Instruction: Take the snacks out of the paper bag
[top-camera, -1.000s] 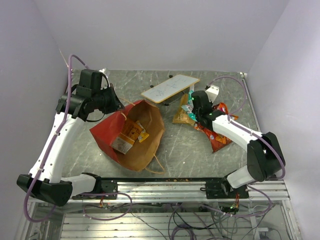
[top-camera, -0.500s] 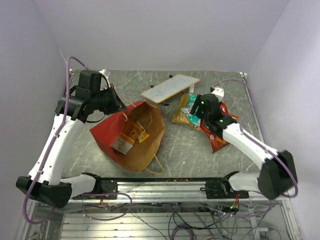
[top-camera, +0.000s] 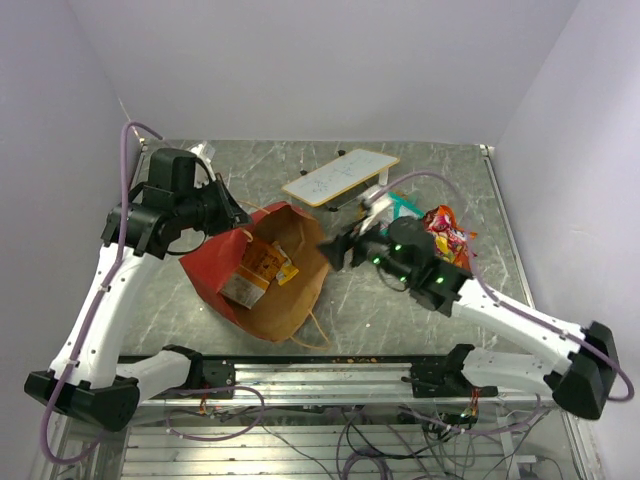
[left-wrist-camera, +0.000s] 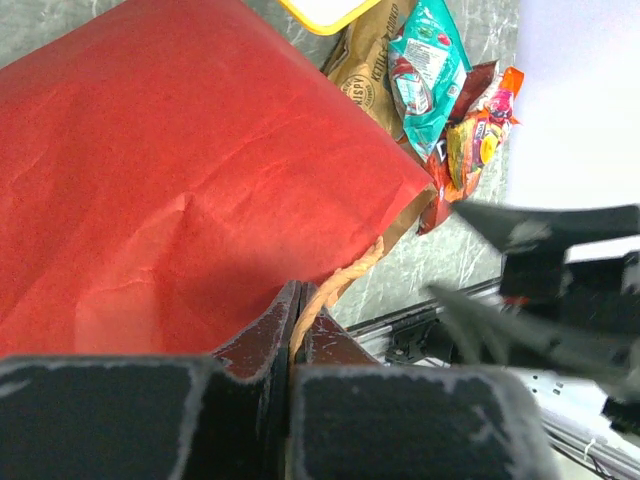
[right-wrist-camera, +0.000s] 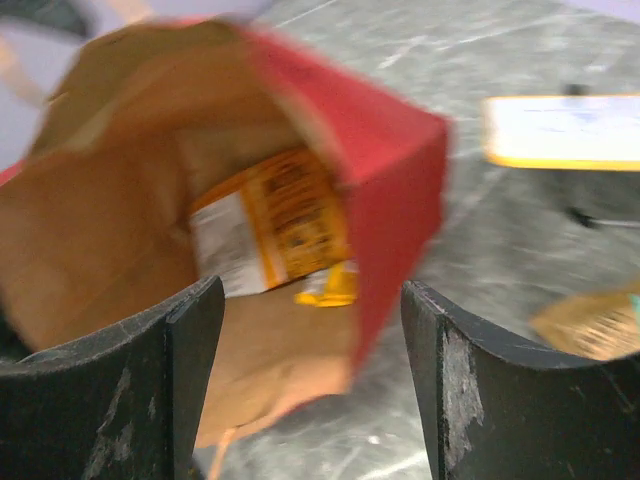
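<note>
Packets (top-camera: 262, 268) — orange, yellow — inside paper bag (top-camera: 292, 300)

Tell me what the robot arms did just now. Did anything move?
The right gripper swung left, away from the snack pile, and now hangs open at the mouth of the paper bag. The left gripper stayed shut on the bag's string handle. The bag, the orange packets inside it and the white board did not move.
</note>
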